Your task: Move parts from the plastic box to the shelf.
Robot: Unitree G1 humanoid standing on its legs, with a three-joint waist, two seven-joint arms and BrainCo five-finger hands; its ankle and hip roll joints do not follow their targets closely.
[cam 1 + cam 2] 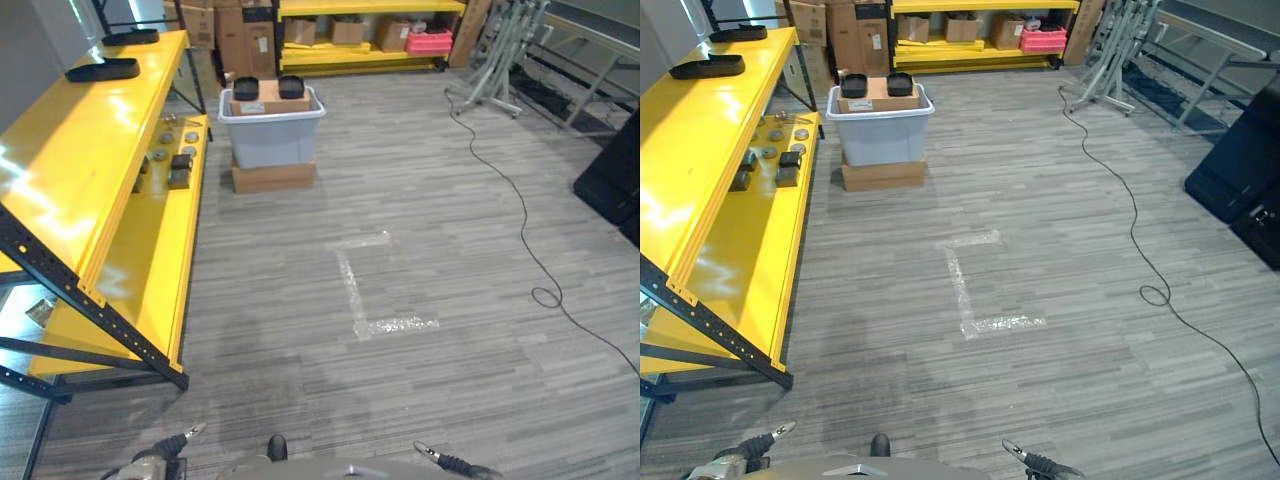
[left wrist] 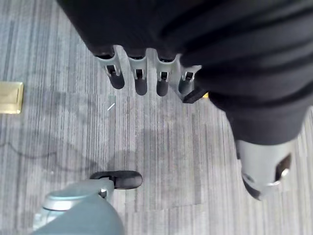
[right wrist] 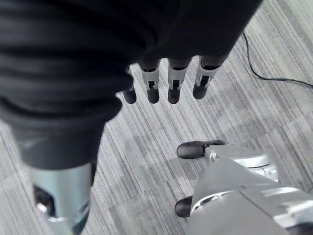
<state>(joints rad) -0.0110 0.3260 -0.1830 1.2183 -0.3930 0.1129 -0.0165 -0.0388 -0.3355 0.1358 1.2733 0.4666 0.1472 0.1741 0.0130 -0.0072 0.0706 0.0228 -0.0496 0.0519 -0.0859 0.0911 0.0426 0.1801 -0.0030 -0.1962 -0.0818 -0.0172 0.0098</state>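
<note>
A grey plastic box (image 1: 272, 130) stands on a flat cardboard box (image 1: 273, 177) far ahead on the floor. Inside it, two black parts (image 1: 246, 88) (image 1: 291, 87) sit on a cardboard carton. The long yellow shelf (image 1: 90, 170) runs along the left. Small dark and metal parts (image 1: 180, 166) lie on its lower level next to the box. My left hand (image 2: 140, 78) hangs low over the carpet, fingers straight and empty. My right hand (image 3: 173, 84) hangs the same way, also empty. Both hands' fingertips (image 1: 190, 432) (image 1: 430, 455) peek in at the bottom of the eye views.
Two black trays (image 1: 103, 70) (image 1: 130, 37) lie on the shelf's top level. White tape marks (image 1: 360, 290) are on the carpet midway. A second yellow shelf with cartons and a pink crate (image 1: 428, 42) lines the back wall. Metal stands (image 1: 500, 60) and black cases (image 1: 615, 170) are on the right.
</note>
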